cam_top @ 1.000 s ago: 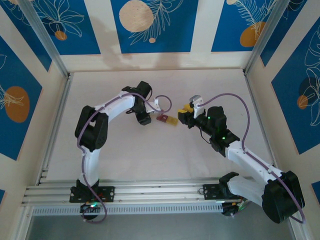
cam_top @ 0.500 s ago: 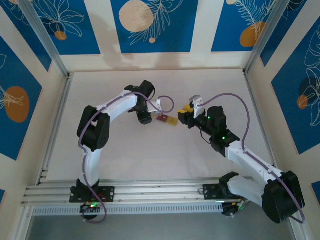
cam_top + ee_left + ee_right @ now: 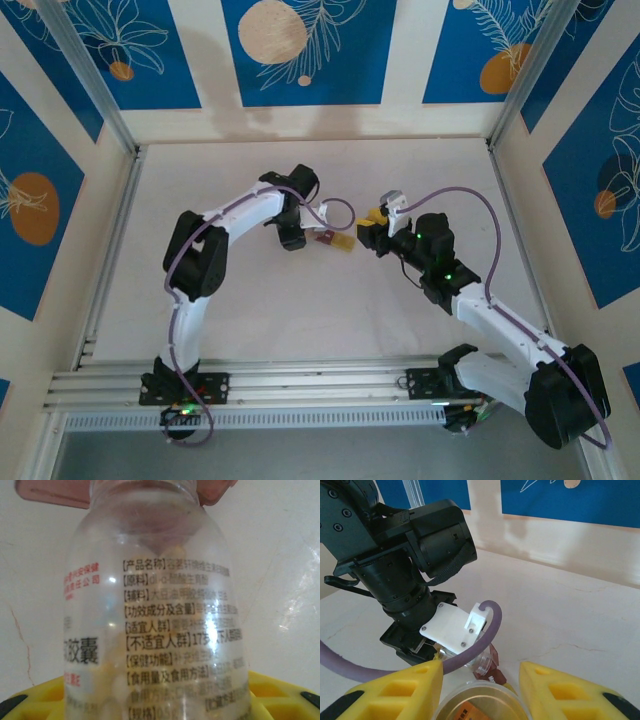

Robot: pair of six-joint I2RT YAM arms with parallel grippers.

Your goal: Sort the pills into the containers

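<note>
A clear pill bottle with black printed text and pale pills inside lies in my left gripper, which is shut on it. The bottle's mouth points at the dark red cell of the containers. From above, my left gripper sits just left of the red cell and the yellow-tan cell. My right gripper stands just right of them, shut on a small clear round vial with orange marking. The bottle's neck touches the red cell.
The left arm's black wrist and purple cable crowd the space directly ahead of my right gripper. The white table is walled by a metal frame and blue-patterned panels.
The left arm's elbow and wrist have swung a little to the right, turning the bottle towards the containers. The right arm has not moved.
</note>
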